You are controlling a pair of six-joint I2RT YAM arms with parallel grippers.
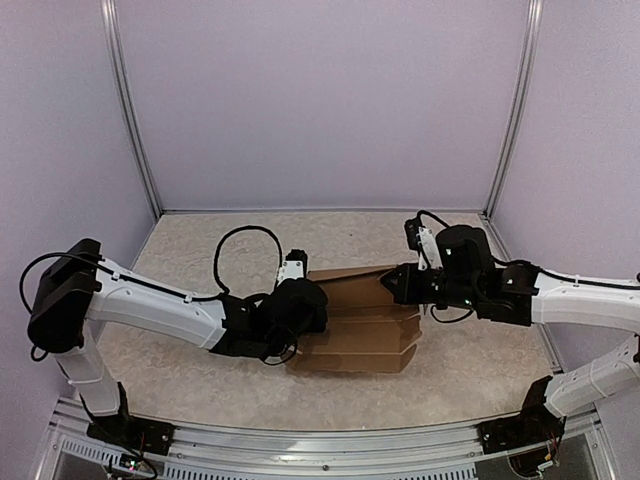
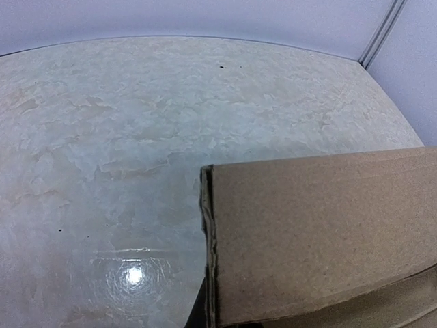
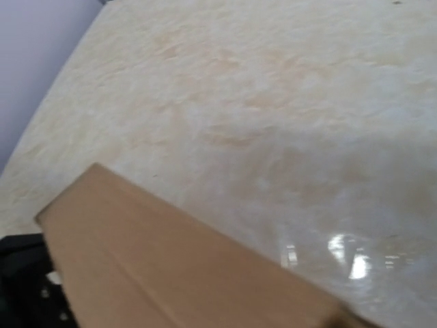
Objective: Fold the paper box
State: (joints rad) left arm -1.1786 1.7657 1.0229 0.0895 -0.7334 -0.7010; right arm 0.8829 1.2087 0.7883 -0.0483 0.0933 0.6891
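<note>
The paper box (image 1: 362, 325) is plain brown cardboard, partly folded, lying mid-table with panels and flaps stacked and raised. My left gripper (image 1: 305, 303) is at the box's left end. In the left wrist view a cardboard panel (image 2: 321, 232) covers the fingers, and only a dark sliver shows beside the panel's left edge. My right gripper (image 1: 392, 284) touches the box's upper right flap. In the right wrist view the cardboard (image 3: 171, 266) fills the lower part and hides the fingers. I cannot see how either pair of jaws stands.
The mottled beige table top (image 1: 200, 250) is walled by lilac panels with metal posts (image 1: 135, 130) at the back corners. A black cable (image 1: 235, 245) loops above the left arm. The metal frame rail (image 1: 320, 440) runs along the near edge.
</note>
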